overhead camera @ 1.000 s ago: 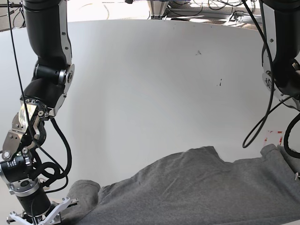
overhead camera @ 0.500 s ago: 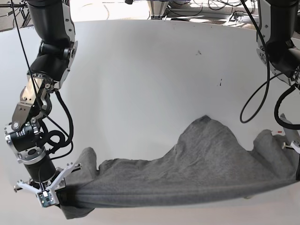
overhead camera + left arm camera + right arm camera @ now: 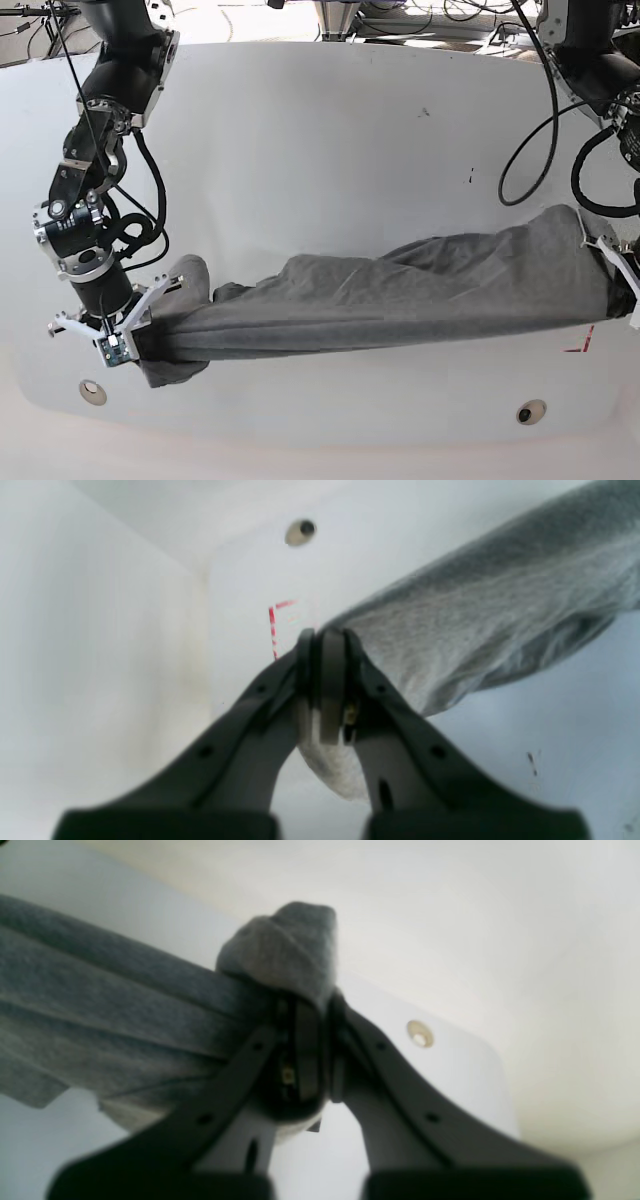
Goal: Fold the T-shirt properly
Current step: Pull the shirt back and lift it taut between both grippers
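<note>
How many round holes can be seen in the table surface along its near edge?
2. One hole sits near the front-left corner, below the right gripper; the other hole is toward the front-right, below the T-shirt. Cloth may hide more.

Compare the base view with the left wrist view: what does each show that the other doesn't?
Only the base view shows the whole T-shirt stretched between both arms, with the right tool clamping its far end. Only the left wrist view shows, close up, the left tool shut on a pinch of fabric. Both show the shirt, the white table and red marks near the left tool.
</note>
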You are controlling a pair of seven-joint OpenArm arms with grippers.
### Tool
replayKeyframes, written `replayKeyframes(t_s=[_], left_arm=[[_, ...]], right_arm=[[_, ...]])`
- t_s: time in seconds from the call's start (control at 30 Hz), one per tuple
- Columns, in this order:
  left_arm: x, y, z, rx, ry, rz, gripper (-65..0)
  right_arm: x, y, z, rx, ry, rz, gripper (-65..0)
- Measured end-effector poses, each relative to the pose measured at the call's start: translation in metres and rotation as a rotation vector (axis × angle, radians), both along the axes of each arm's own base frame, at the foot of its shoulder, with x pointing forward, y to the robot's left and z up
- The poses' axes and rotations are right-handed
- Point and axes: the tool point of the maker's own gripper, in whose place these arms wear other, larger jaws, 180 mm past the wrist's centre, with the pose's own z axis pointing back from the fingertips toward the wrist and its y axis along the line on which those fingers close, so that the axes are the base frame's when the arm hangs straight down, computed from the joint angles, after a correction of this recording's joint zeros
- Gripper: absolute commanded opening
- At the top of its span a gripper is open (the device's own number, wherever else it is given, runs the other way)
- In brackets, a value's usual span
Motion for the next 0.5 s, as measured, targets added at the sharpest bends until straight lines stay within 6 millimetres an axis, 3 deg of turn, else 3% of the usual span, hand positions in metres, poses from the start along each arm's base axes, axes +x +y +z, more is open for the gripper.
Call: replayKeyframes(t_s=[0.27,0.5], left_arm=[[-0.041,0.01,-0.047,-0.015,0.13,0.034,-65.0],[-0.057,0.008,-0.066,-0.04,0.176,0.021,-65.0]], right_arm=[[-0.042,-0.003,-0.06,0.035,0.146,-0.021,-64.6],[-0.068,-0.023,-0.078,0.1,0.163,-0.098,-64.4]])
